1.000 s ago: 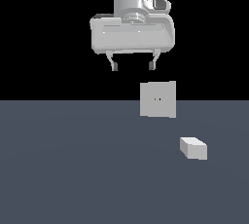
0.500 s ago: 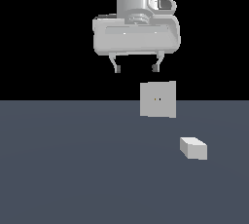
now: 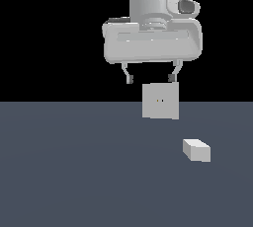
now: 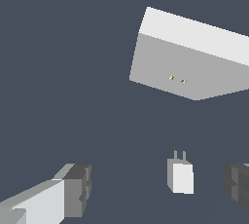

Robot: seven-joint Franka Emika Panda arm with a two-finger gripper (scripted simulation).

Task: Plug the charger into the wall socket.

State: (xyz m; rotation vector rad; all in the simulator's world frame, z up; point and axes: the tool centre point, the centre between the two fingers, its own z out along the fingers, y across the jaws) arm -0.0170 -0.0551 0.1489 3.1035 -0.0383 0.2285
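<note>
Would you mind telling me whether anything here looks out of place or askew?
Nothing stands out. The charger lies flat on the floor, apart from the upright wall socket, its two prongs visible in the wrist view. The gripper hangs open above, holding nothing.

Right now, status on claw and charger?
Claw open, empty, high over floor. Charger loose on floor, prongs toward wall socket. Nothing between them.
</note>
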